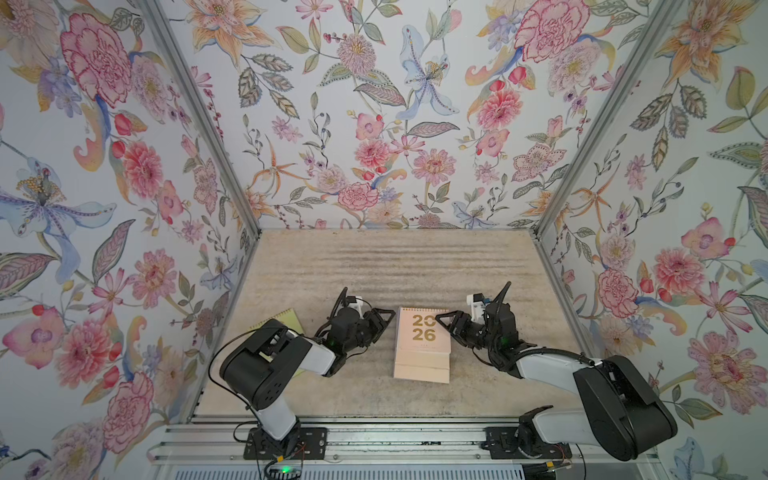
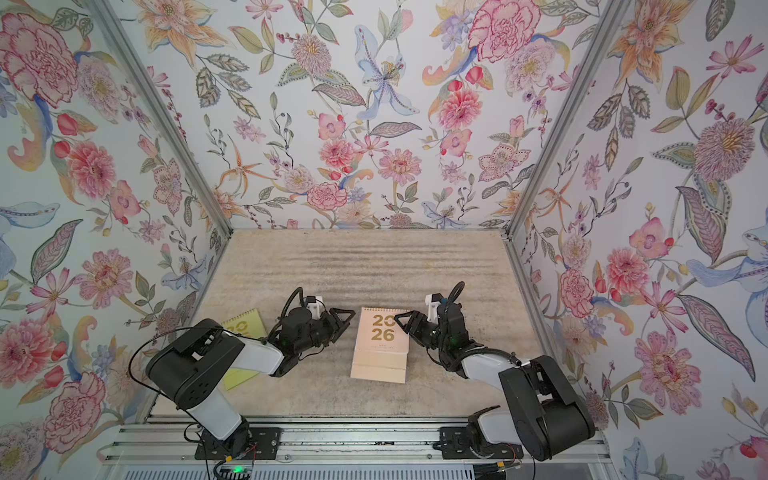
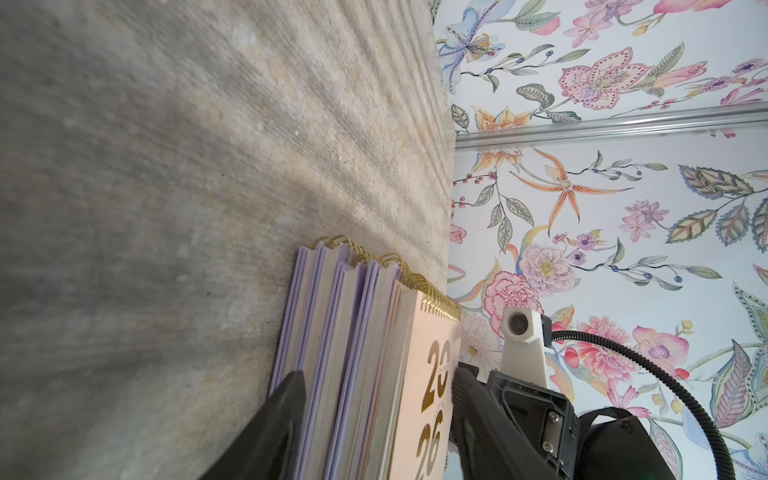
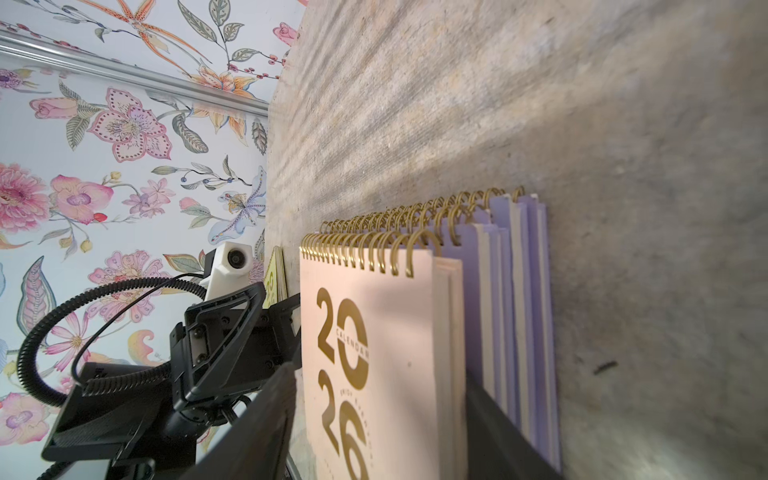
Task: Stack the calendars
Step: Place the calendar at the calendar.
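The left hand [image 1: 390,316] is seen with its fingers spread wide and nothing held, its tips just beside the left edge of the stack; contact cannot be told. The right hand [image 1: 439,320] is also spread well open, with its upper finger over the right edge of the peach calendar [image 1: 422,332]. Whether anything is touched there cannot be told.

The peach calendar is laid flat on top of the lavender calendars [image 4: 511,299], on the near half of the desk [image 1: 374,266], between the two hands. The stack's long axis is run from the near edge toward the far wall [image 1: 374,166], with the gold spirals turned to that wall. In the wrist views the lower spirals are seen slightly out of line.

The yellow-green calendar [image 2: 245,326] is seen lying flat and skewed near the left wall, partly hidden under the left arm and well apart from the stack. Bare desk is shown from the stack to the far wall.
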You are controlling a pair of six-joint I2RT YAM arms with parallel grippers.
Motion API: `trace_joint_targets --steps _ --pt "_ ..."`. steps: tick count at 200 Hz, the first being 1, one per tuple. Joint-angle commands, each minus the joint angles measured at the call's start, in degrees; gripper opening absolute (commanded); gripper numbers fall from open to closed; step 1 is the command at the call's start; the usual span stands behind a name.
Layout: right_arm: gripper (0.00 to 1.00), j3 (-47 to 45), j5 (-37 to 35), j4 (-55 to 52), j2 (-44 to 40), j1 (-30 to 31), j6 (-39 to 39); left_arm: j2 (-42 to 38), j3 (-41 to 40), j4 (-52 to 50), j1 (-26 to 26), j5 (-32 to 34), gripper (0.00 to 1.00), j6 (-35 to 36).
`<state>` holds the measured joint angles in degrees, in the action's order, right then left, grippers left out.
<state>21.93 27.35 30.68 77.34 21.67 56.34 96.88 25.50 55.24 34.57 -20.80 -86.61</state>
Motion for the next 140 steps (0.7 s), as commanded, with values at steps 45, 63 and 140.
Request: trace_joint_targets --steps 45,63,140 --pt "0.76 5.2 -4.9 -14.8 -1.3 -0.5 -4.9 -1.5 -0.3 -2.6 -0.6 0.1 0.61 0.8" --pt "0.79 5.7 -5.7 -16.4 -1.9 -0.5 -5.4 -2.3 -0.3 -3.8 -0.9 0.1 0.62 1.3" --pt "0.88 15.8 -15.4 -33.0 -4.9 2.4 -12.9 -15.1 1.5 -26.1 -7.9 2.6 0.62 12.5"
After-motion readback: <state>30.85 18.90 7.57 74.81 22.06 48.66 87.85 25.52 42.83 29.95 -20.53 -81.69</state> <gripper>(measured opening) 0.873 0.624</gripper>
